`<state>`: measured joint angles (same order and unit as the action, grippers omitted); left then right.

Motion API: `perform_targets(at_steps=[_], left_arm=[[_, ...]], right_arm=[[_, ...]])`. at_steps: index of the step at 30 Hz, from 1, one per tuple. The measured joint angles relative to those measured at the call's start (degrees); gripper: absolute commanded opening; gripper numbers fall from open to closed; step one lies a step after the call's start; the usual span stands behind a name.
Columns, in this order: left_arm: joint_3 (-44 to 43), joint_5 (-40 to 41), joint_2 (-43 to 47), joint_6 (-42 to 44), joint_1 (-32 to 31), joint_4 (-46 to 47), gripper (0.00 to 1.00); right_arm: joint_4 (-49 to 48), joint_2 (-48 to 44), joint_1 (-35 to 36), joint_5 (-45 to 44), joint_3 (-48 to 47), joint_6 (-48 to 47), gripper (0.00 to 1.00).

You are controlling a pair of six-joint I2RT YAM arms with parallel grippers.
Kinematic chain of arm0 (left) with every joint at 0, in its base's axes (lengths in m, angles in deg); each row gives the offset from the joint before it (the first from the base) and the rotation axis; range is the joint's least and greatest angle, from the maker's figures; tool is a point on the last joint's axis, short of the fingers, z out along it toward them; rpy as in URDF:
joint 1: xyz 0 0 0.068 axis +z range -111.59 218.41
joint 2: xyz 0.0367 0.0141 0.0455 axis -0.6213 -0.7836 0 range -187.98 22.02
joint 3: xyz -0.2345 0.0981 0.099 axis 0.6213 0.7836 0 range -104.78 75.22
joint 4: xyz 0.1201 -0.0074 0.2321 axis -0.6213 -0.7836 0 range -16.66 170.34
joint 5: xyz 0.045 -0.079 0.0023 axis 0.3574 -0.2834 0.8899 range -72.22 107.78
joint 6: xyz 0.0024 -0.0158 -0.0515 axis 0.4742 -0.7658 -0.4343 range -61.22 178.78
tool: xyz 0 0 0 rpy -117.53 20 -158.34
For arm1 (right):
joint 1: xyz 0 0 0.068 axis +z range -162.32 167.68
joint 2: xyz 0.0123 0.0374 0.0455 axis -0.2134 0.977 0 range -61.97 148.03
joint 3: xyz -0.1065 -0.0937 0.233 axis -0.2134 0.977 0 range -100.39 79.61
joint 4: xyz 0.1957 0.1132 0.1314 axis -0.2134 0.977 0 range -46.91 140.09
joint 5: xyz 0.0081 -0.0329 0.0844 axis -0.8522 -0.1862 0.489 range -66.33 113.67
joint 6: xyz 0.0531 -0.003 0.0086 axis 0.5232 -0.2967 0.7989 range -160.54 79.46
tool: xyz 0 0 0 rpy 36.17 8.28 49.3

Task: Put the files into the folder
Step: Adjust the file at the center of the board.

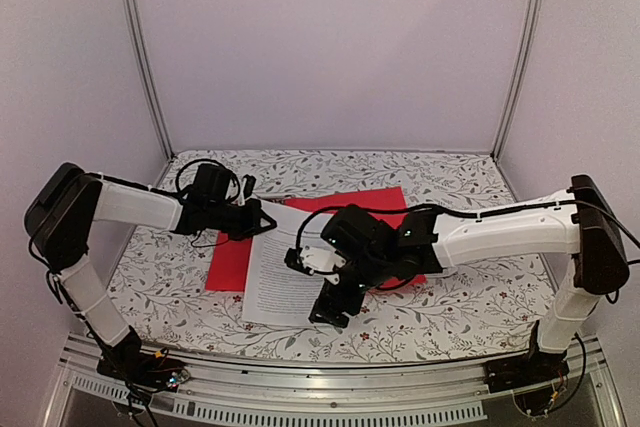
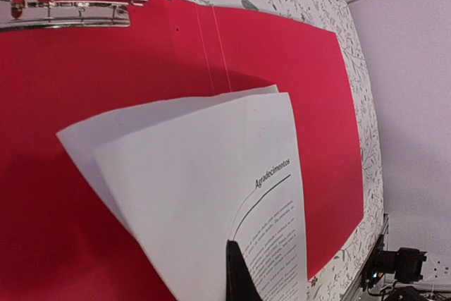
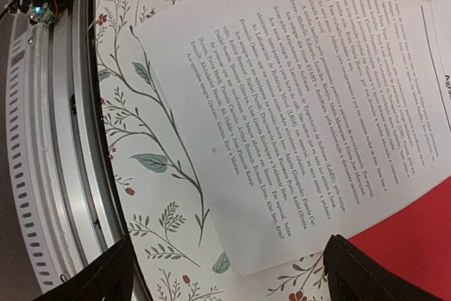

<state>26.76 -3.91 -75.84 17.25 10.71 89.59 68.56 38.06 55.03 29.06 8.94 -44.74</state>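
Note:
The red folder lies open and flat mid-table, its metal clip at the far end in the left wrist view. The files, white printed sheets, lie partly on the folder and hang over its near left edge onto the table. My left gripper is shut on the far end of the files and lifts it off the folder; only one black finger shows. My right gripper is open and empty, hovering over the files' near corner.
The floral tablecloth covers the table. The metal front rail runs close to the right gripper's left side. White walls enclose the table on three sides.

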Motion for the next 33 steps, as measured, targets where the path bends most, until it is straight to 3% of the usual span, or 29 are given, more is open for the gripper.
perform_targets(at_steps=[6, 15, 26, 33], left_arm=[[-2.4, -5.1, -1.4, 4.2, 0.8, -6.6, 0.0], [-2.4, -7.9, -4.5, 5.0, 0.9, -8.7, 0.02], [-2.5, -8.1, -4.6, 5.0, 0.9, -9.0, 0.03], [-2.5, -8.1, -4.5, 4.9, 0.9, -9.2, 0.1]], right_arm=[[3.3, 8.3, 3.4, -2.6, -4.8, -5.4, 0.94], [5.4, 14.9, 5.5, -5.9, -10.2, -8.2, 0.94], [8.4, 17.5, 8.5, -7.8, -13.6, -9.9, 0.94], [9.8, 17.6, 9.6, -8.7, -15.2, -10.2, 0.94]])
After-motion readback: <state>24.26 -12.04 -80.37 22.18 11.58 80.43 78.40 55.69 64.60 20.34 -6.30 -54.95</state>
